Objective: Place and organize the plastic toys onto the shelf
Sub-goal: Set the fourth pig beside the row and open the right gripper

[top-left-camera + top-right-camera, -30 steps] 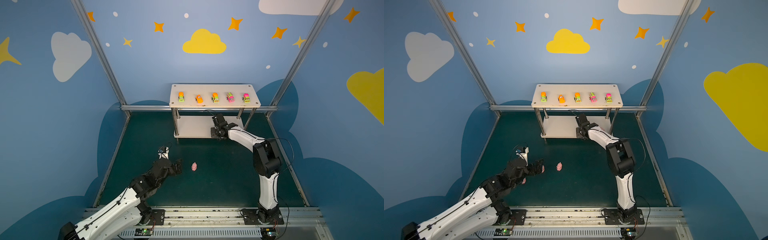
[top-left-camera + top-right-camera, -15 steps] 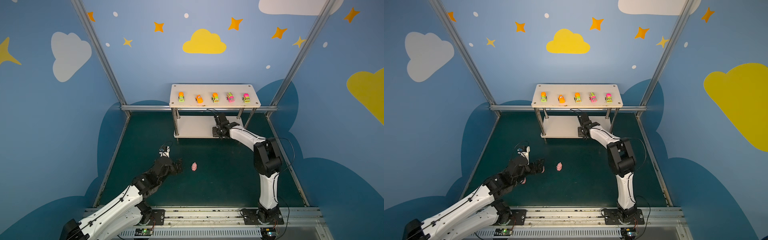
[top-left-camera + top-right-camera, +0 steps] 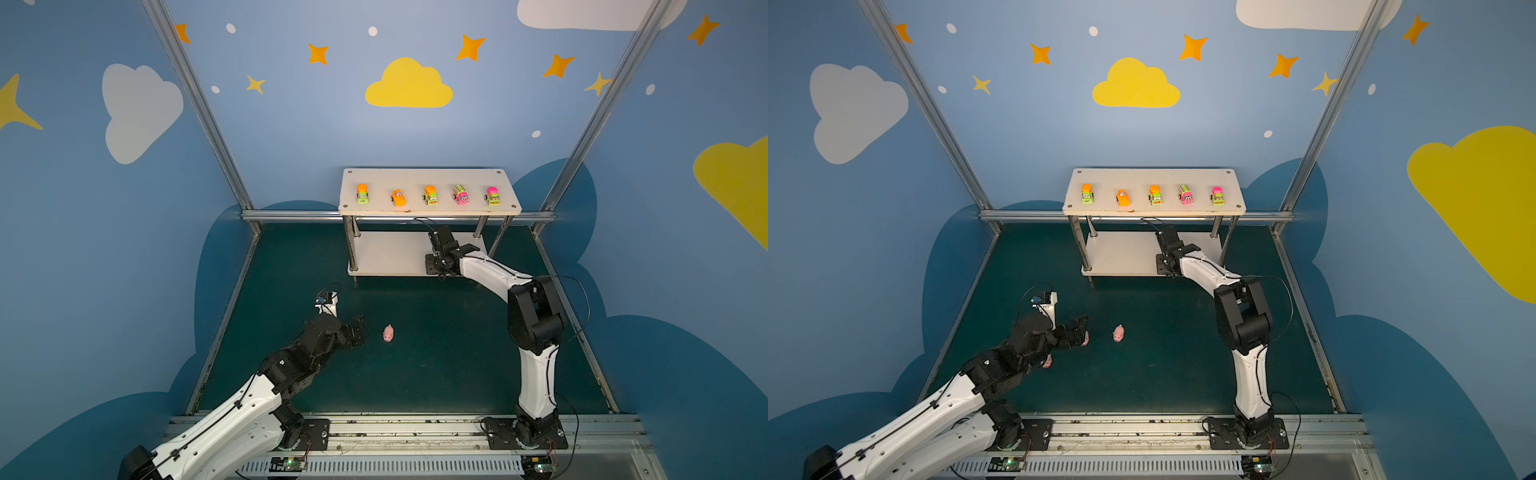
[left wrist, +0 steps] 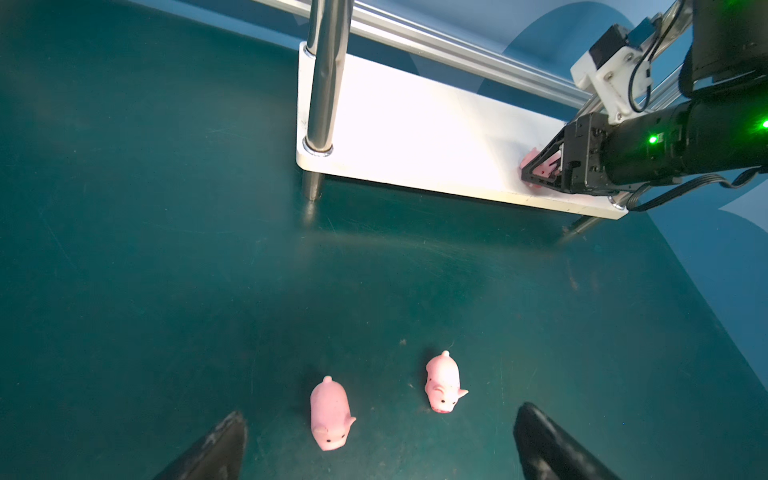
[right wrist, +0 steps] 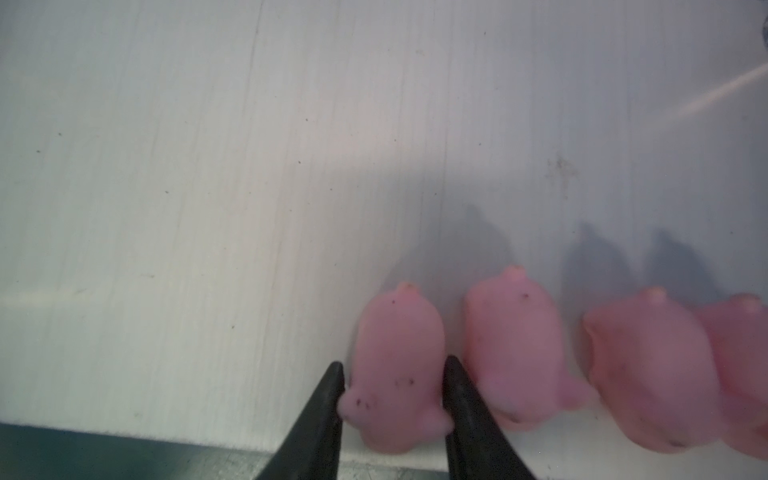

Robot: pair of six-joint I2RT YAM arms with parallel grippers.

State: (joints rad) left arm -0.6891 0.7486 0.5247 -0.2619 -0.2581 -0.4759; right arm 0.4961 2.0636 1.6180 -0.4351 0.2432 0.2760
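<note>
The white shelf (image 3: 428, 178) stands at the back, with several toy vehicles (image 3: 431, 194) in a row on its top board. My right gripper (image 5: 395, 365) reaches onto the lower board (image 5: 208, 187). Its jaws are slightly open around a pink pig (image 5: 399, 332), which stands on the board at the end of a row of several pigs (image 5: 511, 332). The fingertips lie close against its sides. My left gripper (image 4: 382, 415) hovers wide open over the green floor, just short of two pigs (image 4: 330, 415) (image 4: 442, 384). A third floor pig (image 3: 1047, 363) peeks out beside the left arm.
Shiny metal posts (image 4: 326, 75) carry the shelf's boards. An aluminium rail (image 3: 299, 215) runs along the back wall behind it. Blue walls enclose the green floor (image 3: 436, 353) on three sides, and the arms' base rail (image 3: 395, 432) lies at the front.
The right gripper's jaws have parted from a shut grip on the pig, which now rests on the lower board. The left arm has crept slightly toward the floor pigs.
</note>
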